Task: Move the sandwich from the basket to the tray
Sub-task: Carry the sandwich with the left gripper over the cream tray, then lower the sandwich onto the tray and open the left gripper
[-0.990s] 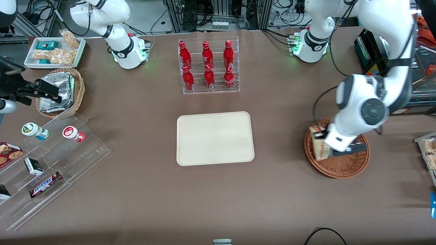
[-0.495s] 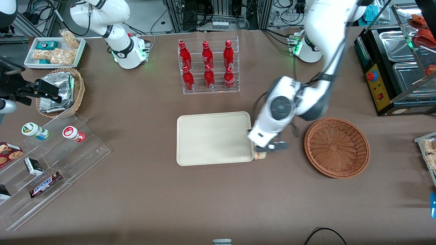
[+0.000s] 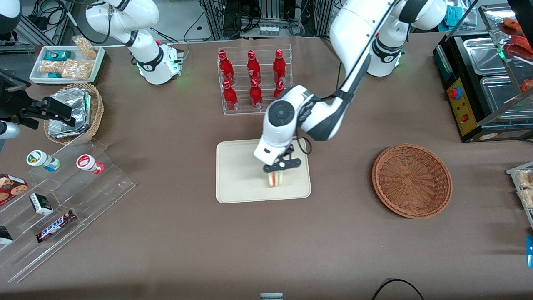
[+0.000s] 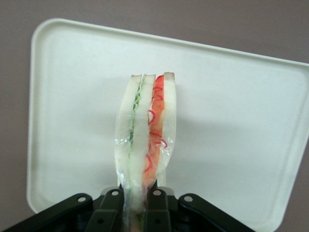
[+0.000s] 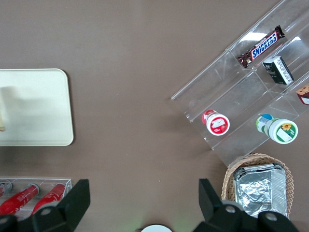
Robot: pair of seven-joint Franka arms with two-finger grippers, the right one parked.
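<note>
holding a sandwich above the tray

hovering over the cream tray point(image 3: 233, 175), the left arm's gripper point(image 3: 277, 168) has its two fingers closed on the sandwich point(image 3: 275, 179). the wedge hangs upright, cut edge showing, over the half of the tray toward the working arm's end of the table. whether it touches the tray surface cannot be told.

in the wrist view the sandwich point(image 4: 146, 140) appears wrapped in clear film, white bread layers with green and red filling, pinched near one end between the black fingers point(image 4: 112, 207). the slices bow slightly, so it looks soft, light and easy to crush; the film may be slippery. a gentle hold across the flat bread faces seems best.

the reddish-brown wicker basket point(image 3: 412, 181) sits well apart, toward the working arm's end, with nothing visible in it.
</note>
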